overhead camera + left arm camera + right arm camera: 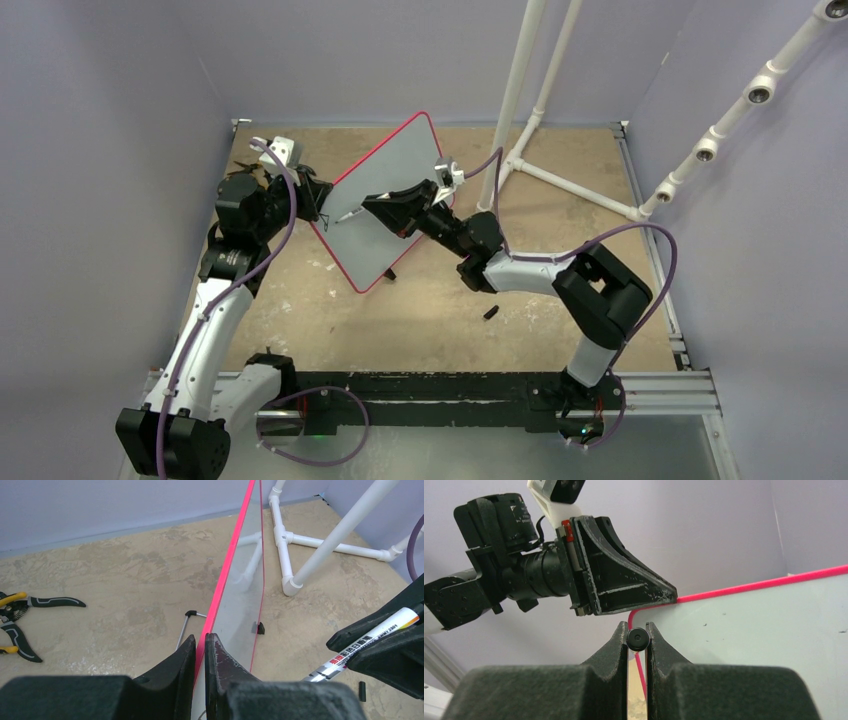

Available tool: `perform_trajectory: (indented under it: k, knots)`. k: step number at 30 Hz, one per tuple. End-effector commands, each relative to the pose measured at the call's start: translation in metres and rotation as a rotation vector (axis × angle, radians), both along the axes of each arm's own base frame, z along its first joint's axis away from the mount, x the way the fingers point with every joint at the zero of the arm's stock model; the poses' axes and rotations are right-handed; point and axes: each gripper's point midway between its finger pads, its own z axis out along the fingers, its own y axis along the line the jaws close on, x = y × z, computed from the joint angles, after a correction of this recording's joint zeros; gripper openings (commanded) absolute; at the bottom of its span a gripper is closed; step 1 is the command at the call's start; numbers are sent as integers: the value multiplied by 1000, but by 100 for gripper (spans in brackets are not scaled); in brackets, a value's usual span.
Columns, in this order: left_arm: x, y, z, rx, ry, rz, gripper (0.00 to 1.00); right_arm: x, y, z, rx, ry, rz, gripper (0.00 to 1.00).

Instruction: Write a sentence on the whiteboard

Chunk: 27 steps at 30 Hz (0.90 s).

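The left hand (200, 649) is closed on the red-pink rim of the whiteboard (405, 165). It pinches the edge beside a rounded corner and holds the board tilted up from the tabletop (430, 310). The right hand (637, 628) is shut around a marker (369, 641), with the nib pointing toward the left hand and lying near that clamped corner.

The step in hand reads as carrying on with the sentence. The board is gripped at one edge only, so the right hand should press lightly. A hard push would swing the free side away from the left hand's pinch. The nib should meet the face squarely, and the strokes should run away from the left hand across the open white area while the left hand clamps firmly.

Some black lines show on the face beside the left hand from above; apart from a few dark specks, the face looks blank in the right wrist view. Whether the nib touches the face cannot be told. The right wrist camera sees only the marker's rear end between its fingers, and the left wrist camera sees the board edge-on, with the nib cut off behind its own fingers. A small black piece (491, 312), probably the marker's cap, lies on the tabletop well behind the right hand.
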Motion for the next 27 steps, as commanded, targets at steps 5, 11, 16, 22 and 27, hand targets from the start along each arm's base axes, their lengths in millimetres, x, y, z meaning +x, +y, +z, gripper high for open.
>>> perform_trajectory:
  k: [5, 11, 16, 22, 27]
  knots:
    - [0, -2, -9, -8, 30, -16, 10, 9, 6, 23, 51, -69, -7, 0]
    - [0, -2, -8, -10, 29, -20, 9, 16, 12, 23, 53, -69, -9, 0]
    - [-1, -3, -8, -11, 28, -21, 9, 19, 13, 22, 59, -65, -18, 0]
    - [-1, -3, -7, -11, 24, -21, 9, 25, 16, 17, 55, -53, -31, 0]
    - [-1, -3, -7, -11, 25, -21, 9, 29, 17, 15, 48, -51, -47, 0]
